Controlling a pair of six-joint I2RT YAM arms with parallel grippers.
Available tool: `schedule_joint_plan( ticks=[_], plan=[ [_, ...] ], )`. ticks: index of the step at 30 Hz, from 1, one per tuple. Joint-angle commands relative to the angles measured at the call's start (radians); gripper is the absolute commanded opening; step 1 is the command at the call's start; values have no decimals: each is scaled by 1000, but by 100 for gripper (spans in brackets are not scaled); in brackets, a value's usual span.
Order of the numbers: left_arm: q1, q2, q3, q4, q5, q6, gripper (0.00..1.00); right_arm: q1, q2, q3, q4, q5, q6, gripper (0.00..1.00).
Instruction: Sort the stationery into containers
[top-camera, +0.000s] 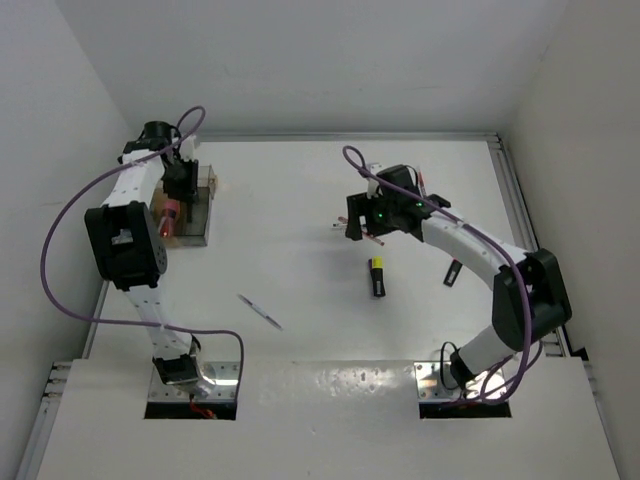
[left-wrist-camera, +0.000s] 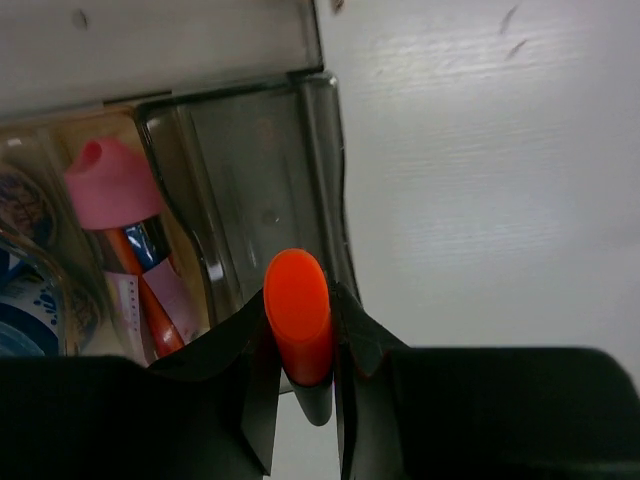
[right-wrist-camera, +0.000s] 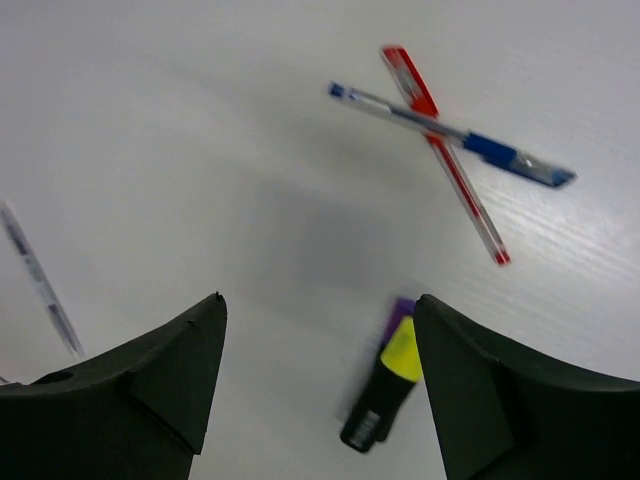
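Top view: left jaws are hovering over the organiser box (top-camera: 198, 215) at the counter's (top-camera: 300, 200) far left; right jaws are hovering mid-counter.
Left wrist view: left jaws are gripping an orange-capped highlighter (left-wrist-camera: 298, 315) over the box's smoky compartment; a pink bottle (left-wrist-camera: 105, 185) is lying in the next compartment.
Right wrist view: right jaws are gaping open, empty; a yellow-capped highlighter (right-wrist-camera: 385, 385) is lying below, a blue pen (right-wrist-camera: 500, 155) crossing a red pen (right-wrist-camera: 470, 205).

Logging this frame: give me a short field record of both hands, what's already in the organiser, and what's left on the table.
left hand: shut on orange-capped highlighter, at dark compartment of organiser
right hand: open, empty, above table
in organiser: pink bottle
loose on table: yellow-capped highlighter, blue pen crossing red pen, silver pen
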Motion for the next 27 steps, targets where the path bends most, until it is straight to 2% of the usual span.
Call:
schedule_joint_plan(
  ticks=[1, 6, 10, 13, 14, 17, 20, 22, 27],
  plan=[
    [-7, 15, 47, -62, -107, 50, 16, -45, -97, -70, -9, 16, -33, 74],
    [-13, 45, 62, -53, -156, 35, 22, -121, -137, -146, -39, 23, -31, 70],
    [-20, 55, 59, -50, -156, 32, 52, -142, -139, -173, -67, 52, -14, 66],
    [-25, 58, 77, -50, -132, 35, 64, -151, -134, -184, -86, 50, 2, 65],
    [-25, 56, 82, -51, -125, 35, 70, -151, -133, -189, -95, 44, 10, 65],
    [-19, 35, 113, -47, -92, 36, 72, -151, -133, -204, -98, 27, 22, 64],
    [-7, -57, 88, 5, 28, 35, 73, -142, -126, -209, -104, 13, 38, 63],
    [-19, -121, 71, 68, 54, 38, 73, -132, -120, -209, -101, 10, 44, 64],
    [-56, -186, 70, 61, 95, 44, 73, -70, -68, -195, -110, 48, 38, 68]
  ],
)
